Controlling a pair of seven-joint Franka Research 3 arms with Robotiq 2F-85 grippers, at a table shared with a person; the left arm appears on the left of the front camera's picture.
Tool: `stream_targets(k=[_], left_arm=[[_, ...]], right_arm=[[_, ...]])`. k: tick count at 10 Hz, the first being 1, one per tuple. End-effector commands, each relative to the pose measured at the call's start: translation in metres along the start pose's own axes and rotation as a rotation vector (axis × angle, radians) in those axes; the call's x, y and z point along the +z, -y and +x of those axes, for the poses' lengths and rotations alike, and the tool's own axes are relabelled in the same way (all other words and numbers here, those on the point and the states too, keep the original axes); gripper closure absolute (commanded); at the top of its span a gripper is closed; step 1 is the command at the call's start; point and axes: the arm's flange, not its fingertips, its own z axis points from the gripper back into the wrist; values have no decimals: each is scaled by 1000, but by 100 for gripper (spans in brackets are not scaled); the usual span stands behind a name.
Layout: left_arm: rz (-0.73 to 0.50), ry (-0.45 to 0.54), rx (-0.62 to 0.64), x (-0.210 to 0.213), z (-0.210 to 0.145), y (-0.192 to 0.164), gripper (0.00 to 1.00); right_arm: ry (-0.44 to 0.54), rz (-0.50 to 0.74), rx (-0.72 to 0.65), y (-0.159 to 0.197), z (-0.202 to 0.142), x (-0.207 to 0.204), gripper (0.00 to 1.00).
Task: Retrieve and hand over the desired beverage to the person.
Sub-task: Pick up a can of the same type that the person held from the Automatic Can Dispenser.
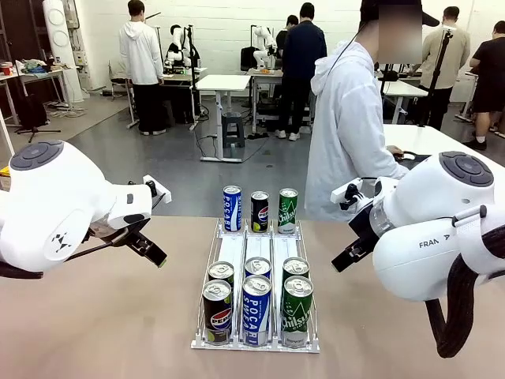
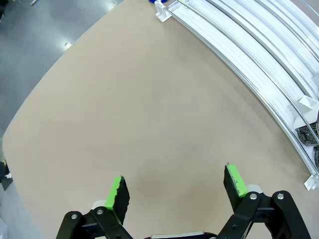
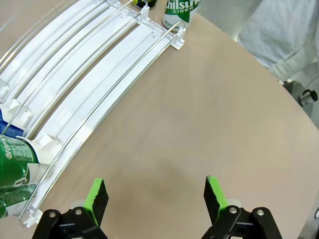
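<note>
Spreading across the lower half of the front view, the tan table [image 1: 95, 316] carried a white rack [image 1: 232, 249] at its middle. The person [image 1: 347, 134] in a white hooded top stood at the table's far edge, upper right of centre, turned partly toward the right.

A white left arm [image 1: 55, 205] filled the left edge of the frame and a white right arm [image 1: 434, 237] the right edge, both raised above the table, one on either side of the rack.

The rack had three lanes running from near to far. All the cans [image 1: 256, 309] stood upright: three on the table just beyond the rack's far end, blue, black and green from left to right, and six in the rack at the near end in two touching rows, black, blue and green across. The middle stretch of each lane was bare.

In the left wrist view the left claw [image 2: 176, 181] was open, its green pads wide apart over bare table, with the rack curving through the upper right. In the right wrist view the right claw [image 3: 155, 191] was likewise open above bare table, the rack in the upper left and a green can at each end of its nearest lane. Neither claw touched anything.
</note>
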Motion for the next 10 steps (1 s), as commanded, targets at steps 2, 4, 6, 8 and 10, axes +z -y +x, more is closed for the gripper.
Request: stream_targets(k=[2, 4, 6, 8, 10], left_arm=[[0, 0, 0, 0, 0, 0, 0], [0, 0, 0, 0, 0, 0, 0], [0, 0, 0, 0, 0, 0, 0], [0, 0, 0, 0, 0, 0, 0], [104, 76, -64, 88, 23, -3, 0]], right_arm=[[0, 0, -1, 0, 0, 0, 0], [0, 0, -1, 0, 0, 0, 0], [0, 0, -1, 0, 0, 0, 0], [0, 0, 0, 0, 0, 0, 0], [78, -109, 33, -18, 1, 95, 0]])
